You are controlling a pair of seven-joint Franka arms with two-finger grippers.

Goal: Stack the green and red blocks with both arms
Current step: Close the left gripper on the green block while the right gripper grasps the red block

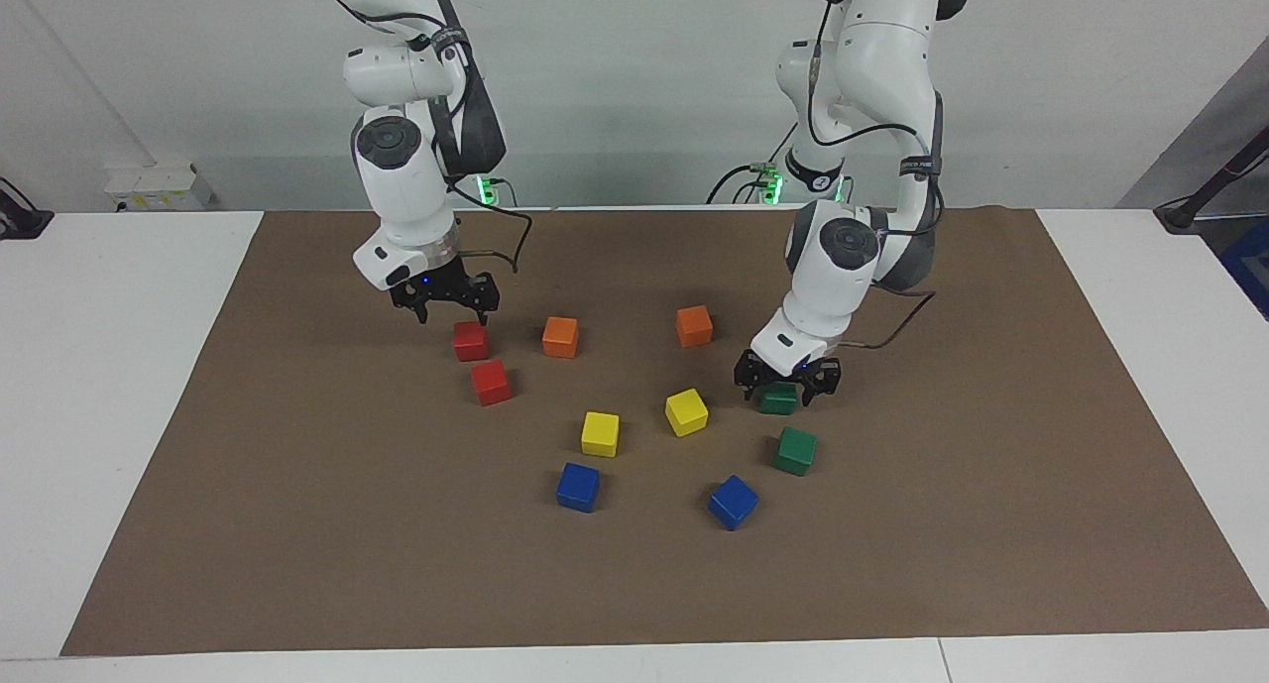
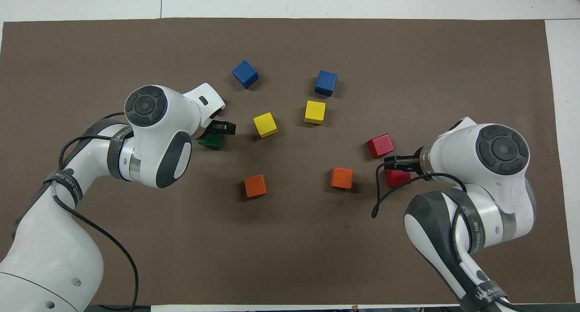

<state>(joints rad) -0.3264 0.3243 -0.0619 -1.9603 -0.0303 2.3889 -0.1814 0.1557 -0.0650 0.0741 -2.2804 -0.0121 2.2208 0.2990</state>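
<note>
My left gripper [image 1: 782, 387] is low at the mat, open, its fingers on either side of a dark green block [image 1: 778, 399]. The second green block [image 1: 795, 451] lies on the mat just farther from the robots. In the overhead view the left gripper [image 2: 218, 133] covers part of the first green block [image 2: 211, 142] and the arm hides the second. My right gripper [image 1: 451, 309] is open and hovers just above a red block [image 1: 471, 341]. The second red block [image 1: 492, 382] lies beside it, farther from the robots. In the overhead view the right gripper [image 2: 397, 163] overlaps one red block [image 2: 398, 178]; the other red block [image 2: 380, 146] is in full view.
Two orange cubes [image 1: 560, 337] [image 1: 694, 326], two yellow cubes [image 1: 600, 434] [image 1: 686, 412] and two blue cubes [image 1: 578, 487] [image 1: 733, 502] lie between the red and green pairs on the brown mat [image 1: 297, 524]. White table edges [image 1: 99, 415] surround the mat.
</note>
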